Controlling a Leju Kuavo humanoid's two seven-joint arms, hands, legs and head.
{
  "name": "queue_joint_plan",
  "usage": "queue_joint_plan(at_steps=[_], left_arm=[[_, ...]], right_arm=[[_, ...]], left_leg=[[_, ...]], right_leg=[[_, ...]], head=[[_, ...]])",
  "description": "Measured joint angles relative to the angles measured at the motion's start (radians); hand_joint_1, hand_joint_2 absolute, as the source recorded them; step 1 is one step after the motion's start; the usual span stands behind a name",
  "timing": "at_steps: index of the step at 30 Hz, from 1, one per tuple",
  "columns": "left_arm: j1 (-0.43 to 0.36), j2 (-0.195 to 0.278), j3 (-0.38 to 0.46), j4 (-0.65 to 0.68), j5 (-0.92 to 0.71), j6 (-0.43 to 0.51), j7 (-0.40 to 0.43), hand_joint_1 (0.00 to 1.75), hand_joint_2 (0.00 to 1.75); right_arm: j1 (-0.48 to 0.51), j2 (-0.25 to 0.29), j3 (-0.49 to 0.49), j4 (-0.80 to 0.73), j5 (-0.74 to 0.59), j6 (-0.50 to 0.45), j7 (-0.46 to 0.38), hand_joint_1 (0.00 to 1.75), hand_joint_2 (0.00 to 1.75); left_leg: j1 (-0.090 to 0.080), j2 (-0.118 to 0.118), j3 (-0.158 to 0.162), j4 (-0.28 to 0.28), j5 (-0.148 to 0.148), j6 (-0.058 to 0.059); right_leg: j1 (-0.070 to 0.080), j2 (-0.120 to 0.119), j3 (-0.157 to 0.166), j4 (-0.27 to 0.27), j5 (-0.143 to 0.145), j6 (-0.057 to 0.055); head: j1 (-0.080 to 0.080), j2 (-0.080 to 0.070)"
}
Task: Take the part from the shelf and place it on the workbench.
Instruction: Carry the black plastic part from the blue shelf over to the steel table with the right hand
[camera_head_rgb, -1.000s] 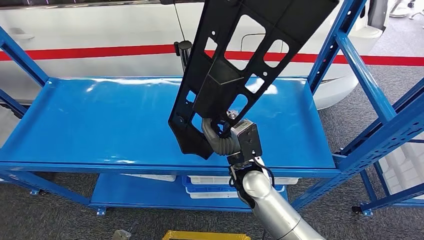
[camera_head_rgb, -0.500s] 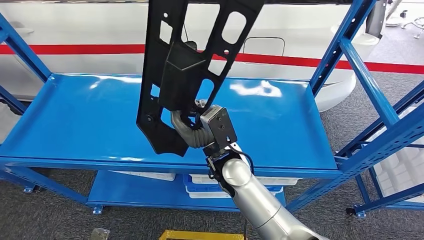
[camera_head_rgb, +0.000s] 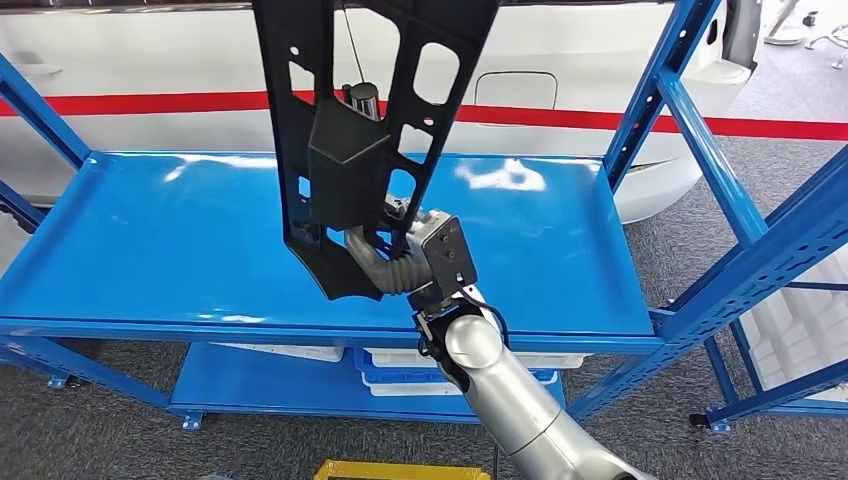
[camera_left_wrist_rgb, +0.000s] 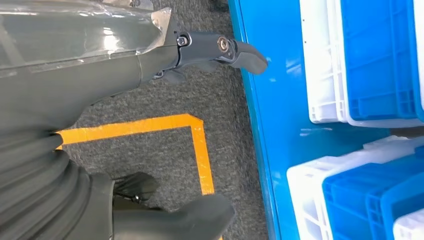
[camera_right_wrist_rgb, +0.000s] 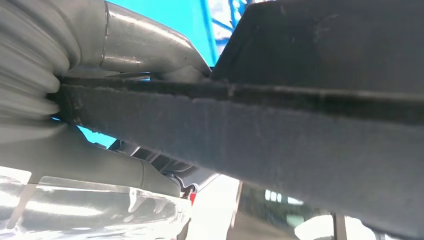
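The right arm (camera_head_rgb: 520, 400) is reaching up and forward from the bottom of the head view, with its silver forearm leading to a grey ribbed wrist. The right hand (camera_head_rgb: 385, 262) is gripping the low end of the black part (camera_head_rgb: 350, 150) — its fingers (camera_right_wrist_rgb: 150, 45) are wrapping around the edge, holding it up tall. The left hand (camera_left_wrist_rgb: 210, 47) is hanging down over the floor — fingers apart, holding nothing.

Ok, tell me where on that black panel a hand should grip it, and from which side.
Grip the black panel at its lower end, around a bar beside one of the cutouts, coming from below and the right, as the right hand does now. The panel stands nearly upright above the blue shelf, and its openings give fingers something to hook through; the flat faces likely offer little purchase.
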Motion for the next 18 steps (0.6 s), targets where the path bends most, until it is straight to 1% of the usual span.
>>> queue_joint_plan(at_steps=[1, 2, 3, 4, 5, 6, 7, 8, 9, 11, 12, 13, 14, 15, 16, 17, 18], left_arm=[[-0.001, -0.001, -0.005, 0.0, -0.001, -0.007, 0.0, 0.0, 1.75], [-0.002, -0.002, -0.011, 0.0, -0.003, -0.012, 0.0, 0.0, 1.75], [-0.003, -0.004, -0.017, 0.0, -0.004, -0.015, 0.0, 0.0, 1.75], [-0.004, -0.005, -0.022, 0.0, -0.005, -0.018, 0.0, 0.0, 1.75], [-0.006, -0.006, -0.026, 0.001, -0.006, -0.02, 0.0, 0.0, 1.75], [-0.009, -0.007, -0.03, 0.001, -0.006, -0.022, 0.0, 0.0, 1.75], [-0.012, -0.008, -0.035, 0.001, -0.007, -0.023, 0.0, 0.0, 1.75], [-0.015, -0.008, -0.039, 0.001, -0.008, -0.024, 0.0, 0.0, 1.75], [-0.017, -0.008, -0.044, 0.001, -0.008, -0.024, 0.0, 0.0, 1.75], [-0.019, -0.01, -0.051, 0.001, -0.008, -0.024, 0.0, 0.0, 1.75], [-0.02, -0.011, -0.055, 0.001, -0.007, -0.024, 0.0, 0.0, 1.75], [-0.021, -0.012, -0.059, 0.001, -0.006, -0.023, 0.0, 0.0, 1.75], [-0.022, -0.012, -0.063, 0.001, -0.006, -0.023, 0.0, 0.0, 1.75], [-0.022, -0.012, -0.066, 0.001, -0.005, -0.023, 0.0, 0.0, 1.75], [-0.022, -0.012, -0.069, 0.001, -0.005, -0.022, 0.0, 0.0, 1.75], [-0.021, -0.012, -0.071, 0.002, -0.005, -0.022, 0.0, 0.0, 1.75], [-0.021, -0.012, -0.074, 0.002, -0.005, -0.022, 0.0, 0.0, 1.75]], right_arm=[[0.009, -0.013, -0.005, -0.017, 0.007, -0.014, 0.0, 1.75, 1.75], [0.022, -0.027, -0.009, -0.034, 0.015, -0.026, 0.0, 1.75, 1.75], [0.035, -0.04, -0.013, -0.052, 0.021, -0.035, 0.0, 1.75, 1.75], [0.047, -0.051, -0.015, -0.069, 0.025, -0.041, 0.0, 1.75, 1.75], [0.057, -0.06, -0.017, -0.085, 0.029, -0.046, 0.0, 1.75, 1.75], [0.064, -0.068, -0.018, -0.1, 0.031, -0.049, 0.0, 1.75, 1.75], [0.071, -0.075, -0.019, -0.114, 0.033, -0.052, 0.0, 1.75, 1.75], [0.079, -0.083, -0.019, -0.127, 0.035, -0.055, -0.001, 1.75, 1.75], [0.087, -0.09, -0.02, -0.138, 0.037, -0.058, -0.002, 1.75, 1.75], [0.109, -0.104, -0.023, -0.161, 0.04, -0.065, -0.003, 1.75, 1.75], [0.119, -0.111, -0.025, -0.172, 0.042, -0.069, -0.004, 1.75, 1.75], [0.127, -0.119, -0.028, -0.183, 0.043, -0.072, -0.005, 1.75, 1.75], [0.135, -0.126, -0.031, -0.193, 0.044, -0.075, -0.006, 1.75, 1.75], [0.144, -0.134, -0.033, -0.202, 0.045, -0.077, -0.007, 1.75, 1.75], [0.154, -0.141, -0.036, -0.208, 0.045, -0.08, -0.008, 1.75, 1.75], [0.165, -0.149, -0.037, -0.215, 0.045, -0.082, -0.008, 1.75, 1.75], [0.176, -0.155, -0.038, -0.221, 0.046, -0.085, -0.008, 1.75, 1.75]], left_leg=[[0.002, 0.0, -0.026, 0.054, -0.019, -0.003], [0.004, 0.0, -0.037, 0.078, -0.018, -0.005], [0.007, 0.0, -0.031, 0.067, -0.001, -0.006], [0.009, 0.001, -0.005, 0.016, 0.032, -0.005], [0.012, 0.001, 0.029, -0.053, 0.064, -0.004], [0.012, 0.0, 0.06, -0.114, 0.086, -0.003], [0.01, -0.002, 0.082, -0.159, 0.099, 0.0], [0.007, -0.003, 0.09, -0.178, 0.1, 0.003], [0.003, -0.004, 0.09, -0.18, 0.099, 0.007], [0.001, -0.003, 0.091, -0.189, 0.108, 0.023], [0.002, -0.002, 0.091, -0.194, 0.113, 0.032], [0.003, -0.001, 0.091, -0.2, 0.118, 0.04], [0.002, 0.001, 0.089, -0.201, 0.121, 0.044], [0.001, 0.001, 0.087, -0.201, 0.123, 0.047], [0.0, 0.001, 0.085, -0.201, 0.124, 0.049], [-0.001, 0.001, 0.083, -0.201, 0.125, 0.049], [-0.001, 0.001, 0.082, -0.2, 0.127, 0.049]], right_leg=[[0.002, 0.0, 0.0, 0.0, 0.0, 0.0], [0.002, 0.0, 0.0, 0.001, 0.0, 0.0], [0.003, 0.0, 0.001, 0.001, 0.0, 0.0], [0.003, 0.002, 0.001, 0.002, 0.0, 0.0], [0.003, 0.005, 0.002, 0.002, 0.0, 0.001], [0.006, 0.007, 0.001, 0.003, 0.0, 0.002], [0.008, 0.009, -0.001, 0.003, 0.001, 0.006], [0.009, 0.01, -0.003, 0.003, 0.003, 0.01], [0.01, 0.01, -0.005, 0.002, 0.005, 0.015], [0.009, 0.009, -0.009, 0.003, 0.003, 0.027], [0.009, 0.008, -0.018, 0.02, -0.009, 0.029], [0.009, 0.007, -0.035, 0.056, -0.031, 0.027], [0.008, 0.007, -0.061, 0.112, -0.06, 0.022], [0.007, 0.006, -0.091, 0.18, -0.091, 0.017], [0.007, 0.006, -0.117, 0.242, -0.114, 0.015], [0.006, 0.006, -0.13, 0.279, -0.125, 0.018], [0.006, 0.006, -0.124, 0.278, -0.121, 0.024]], head=[[0.0, 0.0], [0.0, 0.0], [0.0, 0.0], [0.0, 0.0], [0.0, 0.0], [0.0, 0.0], [0.001, 0.0], [0.001, 0.0], [0.001, 0.0], [0.002, 0.0], [0.002, 0.0], [0.004, 0.0], [0.005, 0.0], [0.006, 0.0], [0.007, 0.0], [0.008, 0.0], [0.008, 0.0]])
